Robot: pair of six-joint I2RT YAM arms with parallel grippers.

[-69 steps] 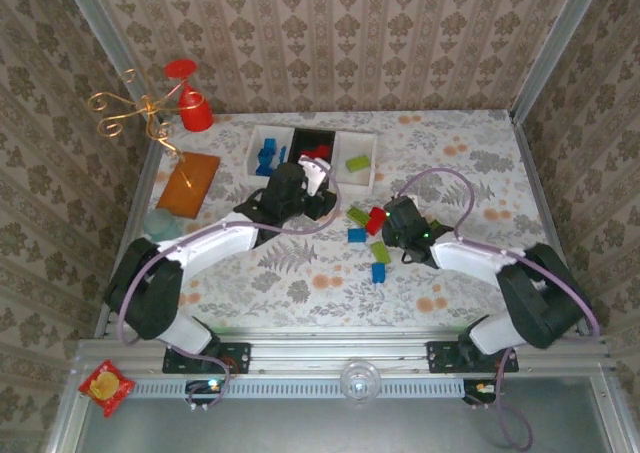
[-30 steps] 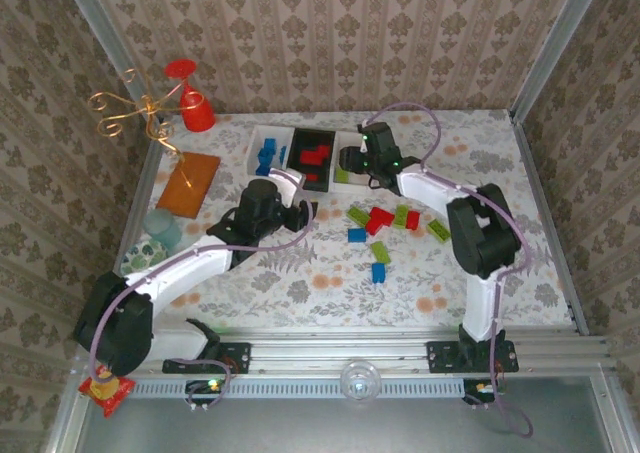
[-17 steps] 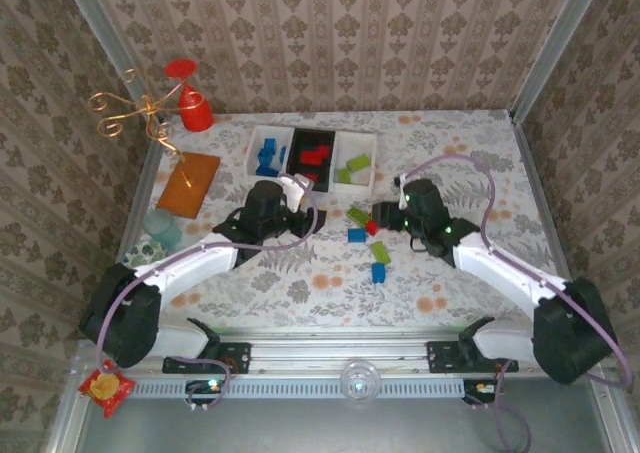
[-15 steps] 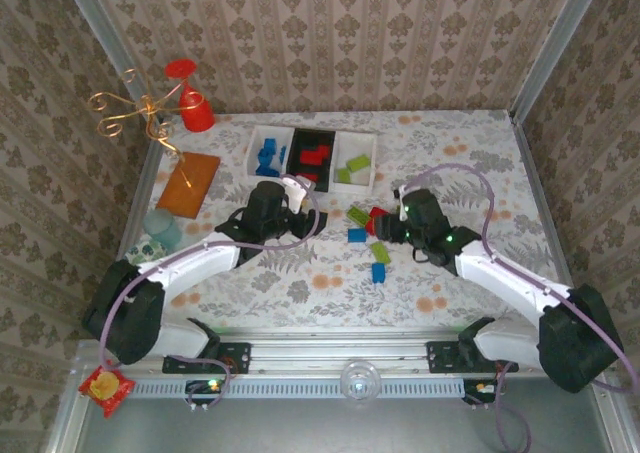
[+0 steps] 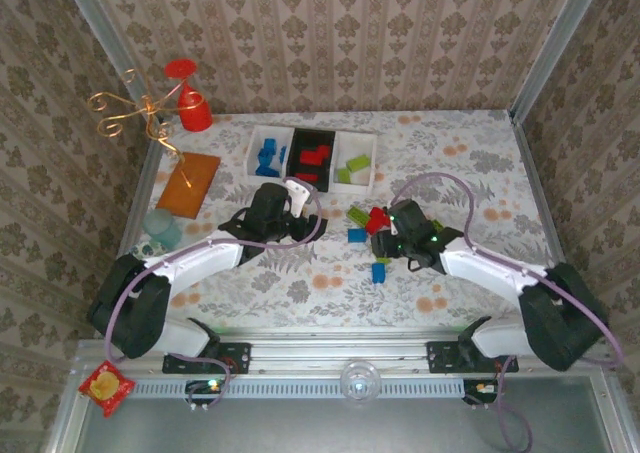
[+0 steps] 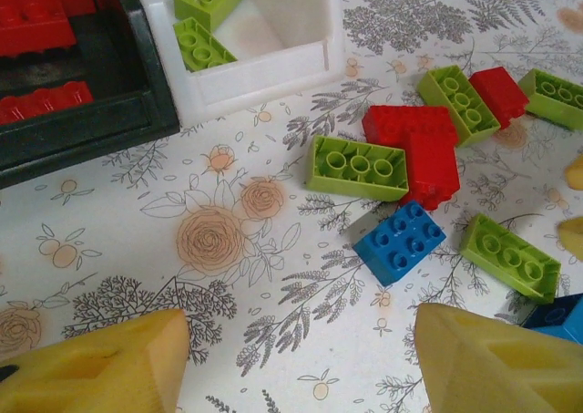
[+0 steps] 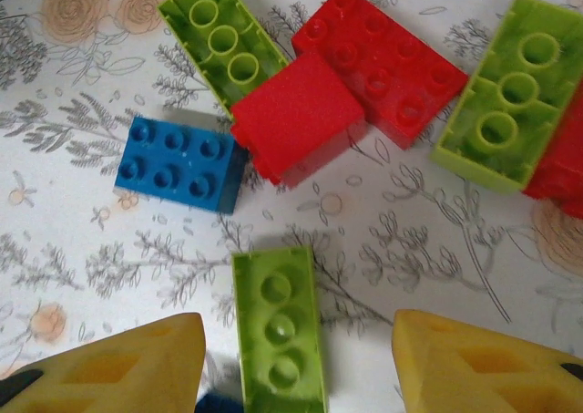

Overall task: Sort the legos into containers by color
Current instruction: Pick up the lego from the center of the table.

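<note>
Left fingers point(image 6: 100, 367) spread, empty; right fingers point(image 7: 118, 367) spread, flanking lime lego point(image 7: 278, 331), not touching.

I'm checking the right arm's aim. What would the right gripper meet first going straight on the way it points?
Most likely the lime green brick lying between the right gripper's spread fingers, touching neither; how far off it lies is unclear.

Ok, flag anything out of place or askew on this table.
Nothing is mis-sorted: the left white plastic bin holds blue bricks, the black bin red, the right white bin green. Only the loose pile is untidy: one small red plastic brick seems tipped on its side, and the lime green brick beside it lies underside up.
</note>
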